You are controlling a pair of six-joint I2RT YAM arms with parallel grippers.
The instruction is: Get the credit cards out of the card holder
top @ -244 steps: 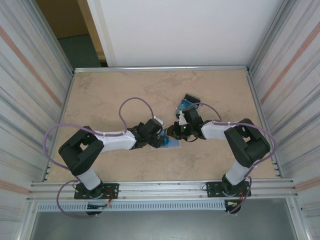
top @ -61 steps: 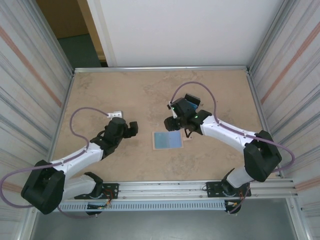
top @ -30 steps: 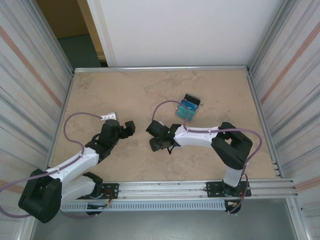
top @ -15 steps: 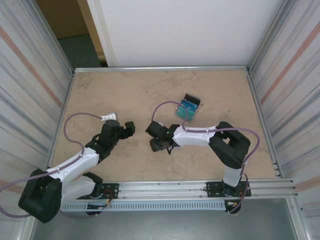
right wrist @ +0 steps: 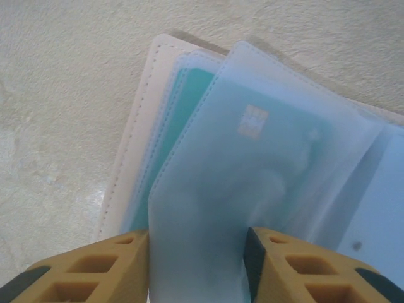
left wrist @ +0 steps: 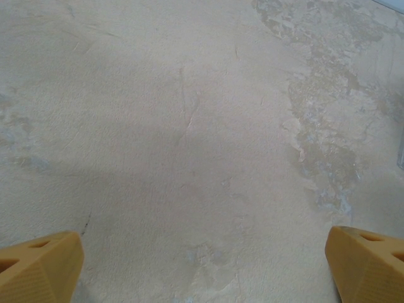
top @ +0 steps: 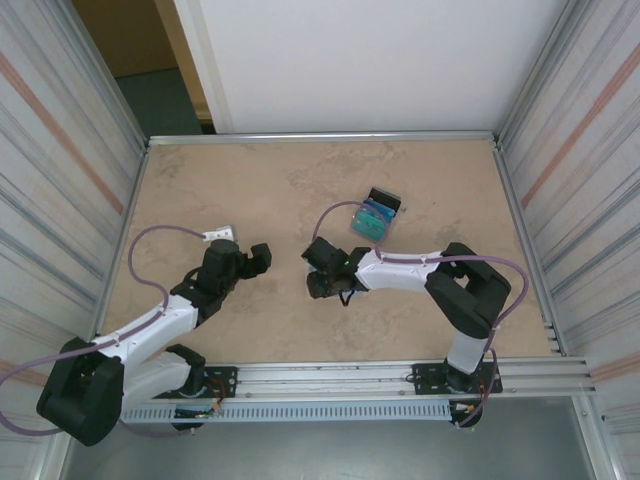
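The card holder [right wrist: 135,145] lies open on the table, its tan-beige edge on the left and pale blue see-through sleeves fanned out to the right. A teal credit card [right wrist: 278,158] with a chip sits inside the top sleeve, and another teal card [right wrist: 184,101] shows in the sleeve beneath. My right gripper [right wrist: 197,268] has that top sleeve between its fingers [right wrist: 95,271], both pads touching it. From above, the right gripper [top: 322,278] covers the holder. Loose teal, blue and black credit cards [top: 375,217] lie stacked further back. My left gripper [top: 257,258] is open over bare table.
The left fingertips [left wrist: 41,268] stand wide apart above the beige, mottled table [top: 250,180]. Metal-ribbed walls [top: 70,170] close off both sides, and a rail [top: 330,378] runs along the near edge by the arm bases.
My right gripper's jaws have widened around the sleeve, and it has shifted slightly right and back. The left arm has moved left and up.
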